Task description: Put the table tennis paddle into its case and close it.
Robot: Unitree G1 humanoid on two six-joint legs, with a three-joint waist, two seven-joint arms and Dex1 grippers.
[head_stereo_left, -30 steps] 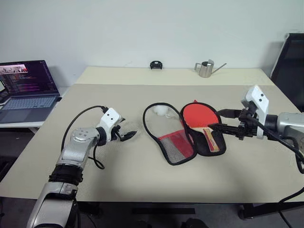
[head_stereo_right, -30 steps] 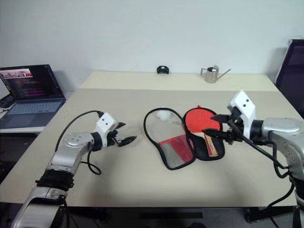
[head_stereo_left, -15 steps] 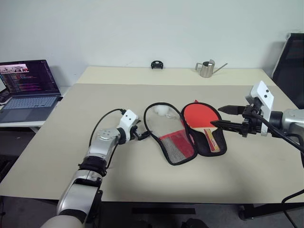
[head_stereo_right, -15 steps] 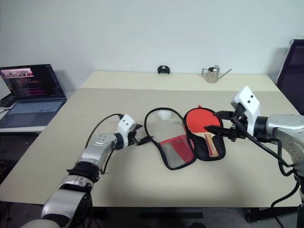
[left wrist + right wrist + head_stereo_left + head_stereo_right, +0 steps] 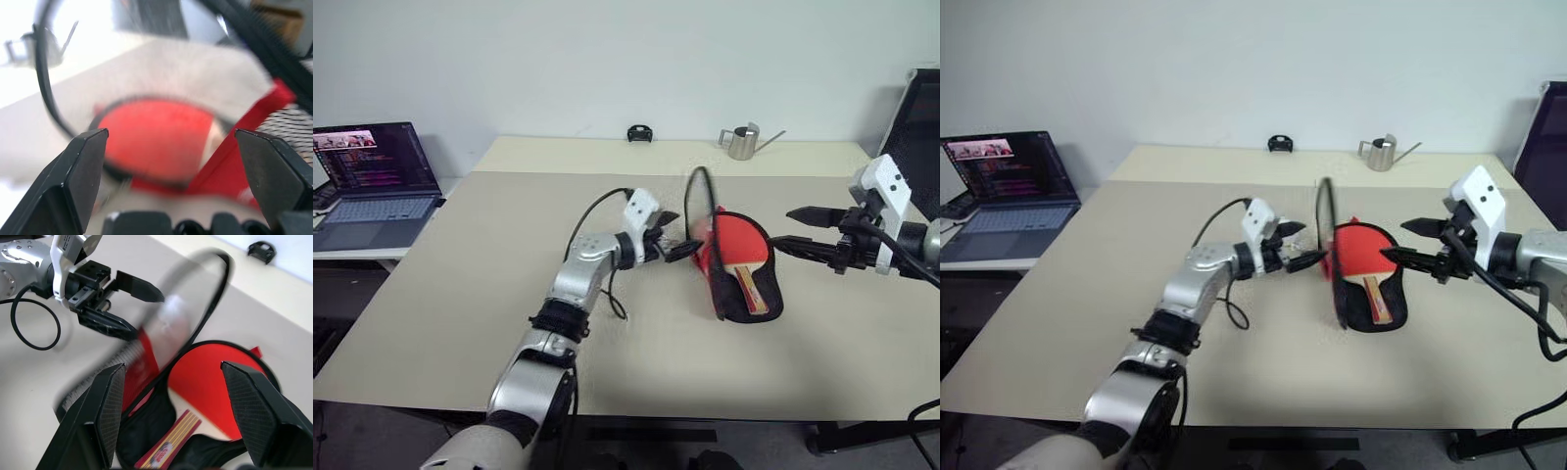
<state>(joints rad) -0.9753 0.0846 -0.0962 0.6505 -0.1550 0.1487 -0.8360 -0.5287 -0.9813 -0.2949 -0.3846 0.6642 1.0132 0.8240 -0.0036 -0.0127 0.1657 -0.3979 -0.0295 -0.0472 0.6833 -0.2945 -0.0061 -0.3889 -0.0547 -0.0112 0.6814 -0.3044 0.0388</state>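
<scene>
Left gripper (image 5: 677, 241), jaws wide, props the case (image 5: 710, 245) flap upright at centre frame; could slip off paddle (image 5: 736, 245); right gripper (image 5: 803, 230) jaws wide, empty.

On the bench (image 5: 1087, 294), the left gripper (image 5: 1304, 245), jaws apart, meets the raised flap of the case (image 5: 1327, 245). The table tennis paddle (image 5: 1361, 257) lies inside. The right gripper (image 5: 1408, 242) hovers open just beside it.

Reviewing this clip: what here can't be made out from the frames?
- Whether the left gripper touches the case flap: blurred in the eye and wrist views.
- The flap's zip: smeared by blur.
- The table tennis paddle blade's near edge: hidden behind the raised flap.
- Laptop screen text: too small.
</scene>
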